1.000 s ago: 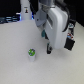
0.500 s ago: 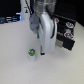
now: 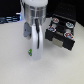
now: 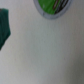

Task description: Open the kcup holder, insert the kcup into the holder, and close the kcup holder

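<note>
The kcup holder [image 3: 61, 35] is a black boxy unit on the white table at the exterior view's right, with pale marks on its front and top. The kcup [image 3: 30, 51] shows only as a small green spot at the lower tip of the white arm. My gripper [image 3: 33, 52] is low over the table, right at the kcup and well apart from the holder. Its fingers are too blurred to tell apart. In the wrist view the kcup's round green top with a white rim [image 4: 52, 6] is cut off by the frame edge.
The white table [image 3: 15, 65] spreads around the cup. Dark background objects [image 3: 10, 20] stand along the far edge. A blurred dark green shape [image 4: 4, 29] sits at the edge of the wrist view; I cannot tell what it is.
The arm has come down and toward the exterior view's left, so the gripper now covers most of the kcup. The holder has not moved.
</note>
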Available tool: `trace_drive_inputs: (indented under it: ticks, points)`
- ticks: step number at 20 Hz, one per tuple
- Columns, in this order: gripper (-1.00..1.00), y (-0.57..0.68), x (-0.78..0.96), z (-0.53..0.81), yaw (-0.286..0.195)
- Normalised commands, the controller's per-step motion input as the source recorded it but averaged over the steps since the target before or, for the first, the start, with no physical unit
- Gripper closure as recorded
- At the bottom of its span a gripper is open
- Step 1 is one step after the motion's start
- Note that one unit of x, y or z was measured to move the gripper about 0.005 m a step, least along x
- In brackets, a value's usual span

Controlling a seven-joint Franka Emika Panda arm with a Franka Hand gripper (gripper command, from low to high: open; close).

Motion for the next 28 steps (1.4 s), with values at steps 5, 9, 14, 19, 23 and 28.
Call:
trace_drive_inputs:
  ticks: [5, 9, 14, 19, 23, 28]
  points:
    - [-1.0, -0.17, 0.08, -0.31, -0.25]
    - [-1.0, -0.15, 0.04, -0.27, -0.225]
    - [-1.0, -0.06, -0.02, -0.1, -0.206]
    - [1.0, -0.03, -0.09, -0.01, -0.111]
    - [1.0, -0.02, -0.08, -0.01, -0.098]
    - [1.0, -0.02, -0.01, -0.01, -0.048]
